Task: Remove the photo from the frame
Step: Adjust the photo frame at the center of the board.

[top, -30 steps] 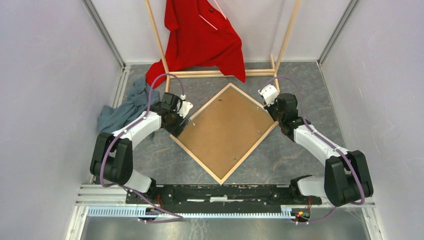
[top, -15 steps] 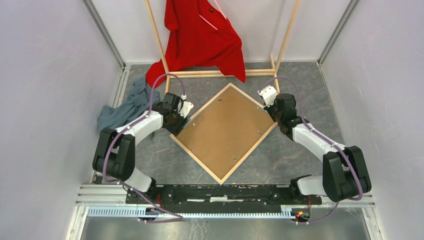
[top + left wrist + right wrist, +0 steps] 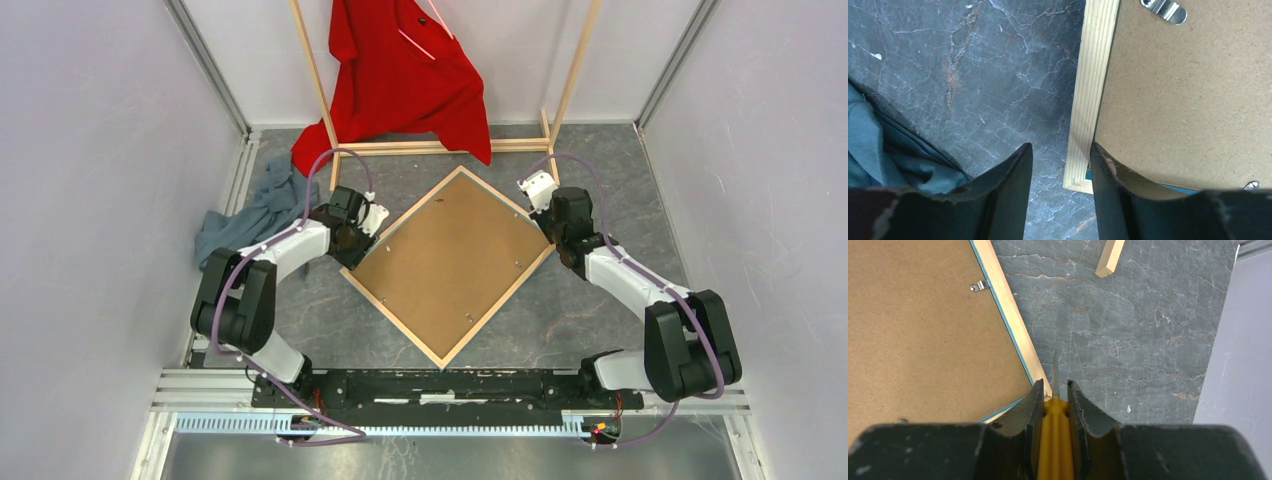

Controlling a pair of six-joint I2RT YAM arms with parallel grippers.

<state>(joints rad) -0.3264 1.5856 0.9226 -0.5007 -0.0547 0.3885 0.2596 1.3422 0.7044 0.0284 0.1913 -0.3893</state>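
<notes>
The left gripper point(image 3: 1060, 150) has drawn in, jaws yet apart astride the frame point(image 3: 1095, 75) corner rail, seemingly untouched, while the right gripper point(image 3: 1054, 386) clamps a yellow-handled tool point(image 3: 1053, 450).

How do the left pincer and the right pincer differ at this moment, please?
The left pincer is empty, while the right pincer is shut on a yellow-handled tool. The left pincer's jaws stand apart, astride a wooden rail of the frame near one corner. The right pincer's jaws are nearly together, and the tool's thin blade lies beside the opposite corner. Both are low over the face-down frame, at its side corners.
</notes>
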